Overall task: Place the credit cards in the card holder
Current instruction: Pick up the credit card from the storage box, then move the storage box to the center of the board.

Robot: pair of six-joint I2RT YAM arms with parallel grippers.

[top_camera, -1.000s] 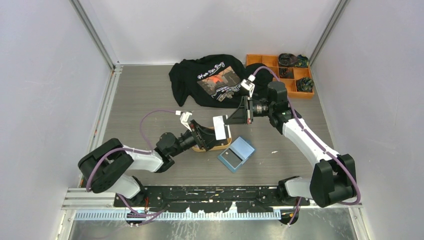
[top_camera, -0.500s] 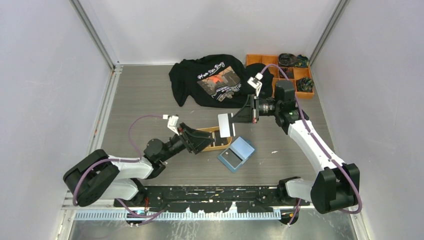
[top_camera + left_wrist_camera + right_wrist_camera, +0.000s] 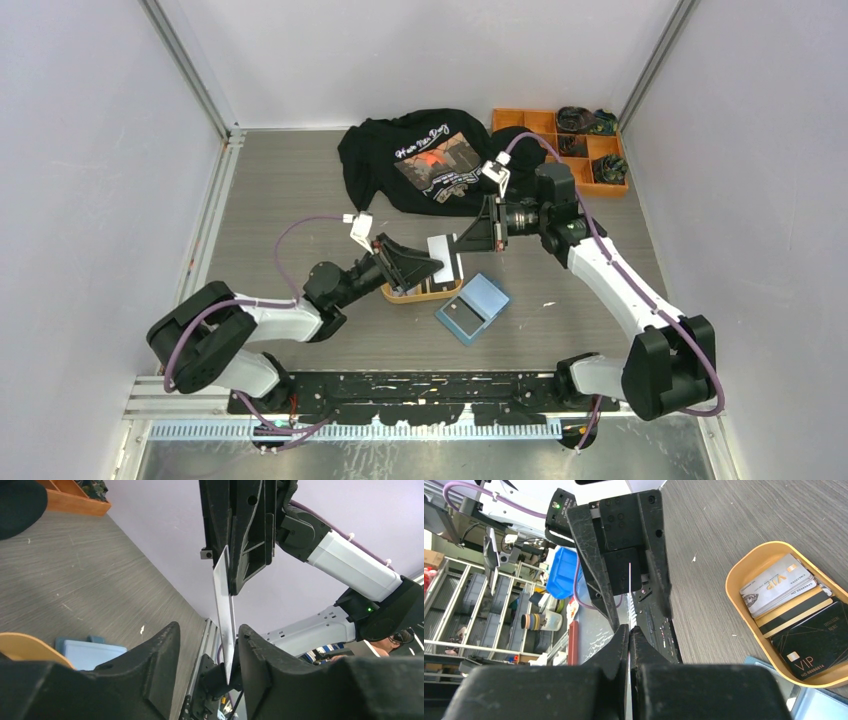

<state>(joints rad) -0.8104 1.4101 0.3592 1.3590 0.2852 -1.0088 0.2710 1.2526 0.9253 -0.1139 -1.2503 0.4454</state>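
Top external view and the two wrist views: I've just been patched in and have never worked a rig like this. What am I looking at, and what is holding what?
These are two robot arms bolted at the near edge of a table. The top view looks down from above and behind them; each wrist view looks along that arm's own fingers. The right gripper is shut on a white card, held edge-on in the air. The left gripper is open, its fingers on either side of that card. On the table sit an orange oval tray with more cards and, beside it, the blue card holder. At the far side lie a black T-shirt and an orange compartment box.
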